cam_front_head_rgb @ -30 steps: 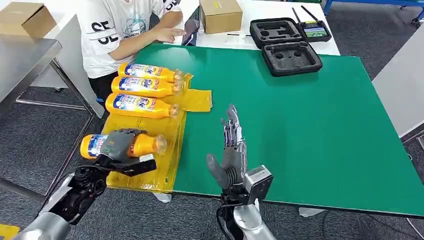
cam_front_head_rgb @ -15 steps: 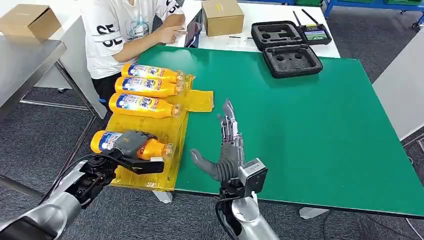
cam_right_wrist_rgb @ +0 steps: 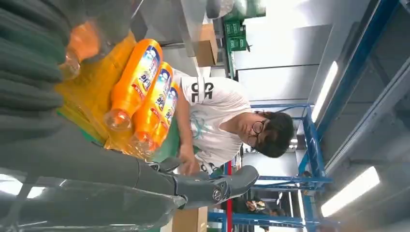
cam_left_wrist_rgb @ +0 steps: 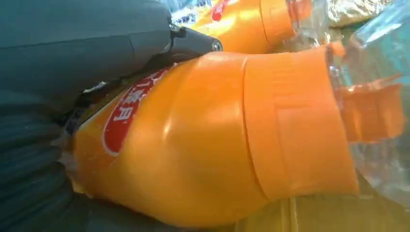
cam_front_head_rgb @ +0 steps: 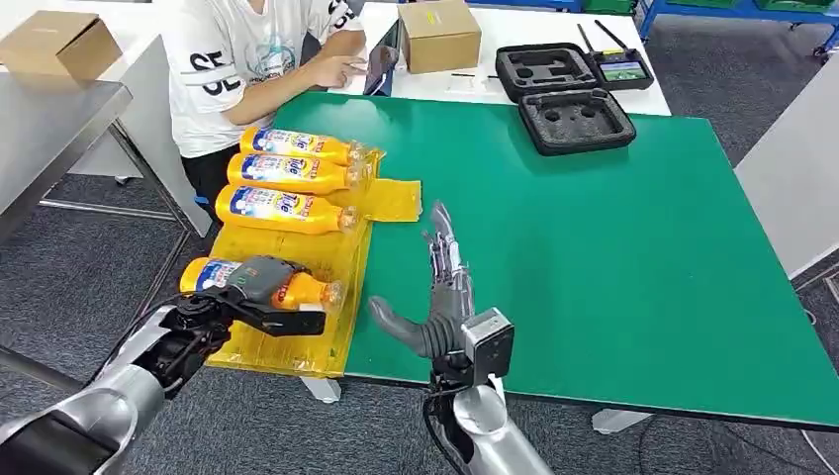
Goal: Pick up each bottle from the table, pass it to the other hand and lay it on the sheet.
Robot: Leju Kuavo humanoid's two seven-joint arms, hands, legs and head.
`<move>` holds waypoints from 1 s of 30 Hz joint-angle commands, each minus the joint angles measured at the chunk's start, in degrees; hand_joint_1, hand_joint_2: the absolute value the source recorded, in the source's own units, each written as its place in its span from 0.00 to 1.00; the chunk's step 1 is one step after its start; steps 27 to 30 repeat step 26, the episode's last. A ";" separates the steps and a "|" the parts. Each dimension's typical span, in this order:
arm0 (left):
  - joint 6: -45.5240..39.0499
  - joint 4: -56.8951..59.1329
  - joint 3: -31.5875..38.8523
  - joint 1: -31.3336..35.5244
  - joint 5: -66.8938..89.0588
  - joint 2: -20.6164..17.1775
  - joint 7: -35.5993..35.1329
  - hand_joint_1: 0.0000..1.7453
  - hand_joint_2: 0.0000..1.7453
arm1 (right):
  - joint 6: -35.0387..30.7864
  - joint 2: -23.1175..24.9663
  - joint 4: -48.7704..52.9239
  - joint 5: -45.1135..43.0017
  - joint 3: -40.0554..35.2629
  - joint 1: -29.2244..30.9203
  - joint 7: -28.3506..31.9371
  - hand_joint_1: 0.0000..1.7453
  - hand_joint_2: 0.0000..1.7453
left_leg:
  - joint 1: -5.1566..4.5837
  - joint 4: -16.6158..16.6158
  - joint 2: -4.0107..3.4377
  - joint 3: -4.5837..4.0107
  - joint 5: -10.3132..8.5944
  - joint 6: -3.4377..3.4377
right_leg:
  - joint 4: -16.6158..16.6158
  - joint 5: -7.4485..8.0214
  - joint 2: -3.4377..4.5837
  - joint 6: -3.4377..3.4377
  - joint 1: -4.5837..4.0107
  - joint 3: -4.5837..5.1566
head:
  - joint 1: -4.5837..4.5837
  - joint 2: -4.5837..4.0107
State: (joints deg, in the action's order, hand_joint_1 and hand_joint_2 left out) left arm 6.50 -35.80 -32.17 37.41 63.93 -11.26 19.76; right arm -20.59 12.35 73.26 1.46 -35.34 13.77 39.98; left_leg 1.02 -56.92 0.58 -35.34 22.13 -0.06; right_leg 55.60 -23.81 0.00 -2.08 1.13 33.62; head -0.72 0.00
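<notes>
Four orange bottles on the yellow sheet (cam_front_head_rgb: 348,259) at the green table's (cam_front_head_rgb: 613,257) left edge.
Left hand (cam_front_head_rgb: 259,280) has its fingers clamped round the nearest bottle (cam_front_head_rgb: 297,290), lying by the sheet's near edge; three bottles (cam_front_head_rgb: 287,188) lie beyond it. Right hand (cam_front_head_rgb: 442,297) stands upright, fingers apart, holding nothing.

You can read "SE" in black on the sleeve of the person's white shirt (cam_front_head_rgb: 213,61) beside the green table (cam_front_head_rgb: 633,247); the bottle labels read "Tide".
</notes>
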 commanded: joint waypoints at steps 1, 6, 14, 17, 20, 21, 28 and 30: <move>6.43 7.48 1.11 -0.56 -5.35 1.02 4.90 0.00 1.00 | -0.76 -1.21 -5.77 -0.02 -2.33 3.26 0.02 0.00 1.00 | -0.03 0.08 -0.26 0.20 0.08 -0.05 | -0.09 0.01 0.22 0.06 0.00 -0.12 | -0.04 0.00; 7.19 7.60 1.66 -0.66 -6.33 1.34 5.37 0.00 1.00 | -0.63 -1.09 -6.41 -0.08 -2.48 3.42 0.02 0.00 1.00 | -0.03 0.12 -0.19 0.27 0.08 -0.05 | -0.13 -0.03 0.13 0.07 0.01 -0.21 | -0.02 0.00; 11.47 6.08 5.92 -1.90 -14.08 1.72 7.67 0.00 0.00 | -0.10 -0.96 -8.06 -0.47 -3.06 3.72 0.02 0.00 1.00 | -0.05 0.08 -0.15 0.20 0.10 -0.02 | -0.06 -0.04 0.12 0.03 0.04 -0.14 | -0.02 0.00; 12.35 5.87 6.80 -1.98 -15.53 1.76 7.92 0.00 0.00 | -0.18 -1.00 -8.12 -0.47 -3.11 3.61 0.02 0.00 1.00 | -0.06 0.09 -0.15 0.21 0.09 -0.02 | -0.06 -0.05 0.12 0.02 0.05 -0.16 | -0.02 0.00; 13.12 5.70 7.60 -2.05 -16.90 1.82 8.57 0.00 0.00 | -0.16 -1.05 -8.15 -0.44 -3.16 3.48 0.02 0.00 1.00 | -0.03 0.14 -0.26 0.31 0.13 -0.05 | -0.16 -0.03 0.20 0.07 0.00 -0.25 | -0.02 0.00; 13.12 5.70 7.60 -2.05 -16.90 1.82 8.57 0.00 0.00 | -0.16 -1.05 -8.15 -0.44 -3.16 3.48 0.02 0.00 1.00 | -0.04 0.12 -0.22 0.27 0.11 -0.05 | -0.13 -0.04 0.17 0.05 0.02 -0.22 | -0.02 0.00; 14.83 3.26 14.30 -2.75 -26.28 4.52 14.85 0.00 0.00 | -0.58 -0.94 -8.50 -0.08 -3.29 3.32 0.02 0.00 1.00 | -0.06 0.06 -0.03 0.14 0.06 -0.02 | -0.05 -0.06 0.00 0.02 0.06 -0.13 | -0.04 0.00; 14.83 3.26 14.30 -2.75 -26.28 4.52 14.85 0.00 0.00 | -0.58 -0.94 -8.50 -0.08 -3.29 3.32 0.02 0.00 1.00 | -0.06 0.06 -0.03 0.14 0.06 -0.02 | -0.05 -0.06 0.00 0.02 0.06 -0.13 | -0.04 0.00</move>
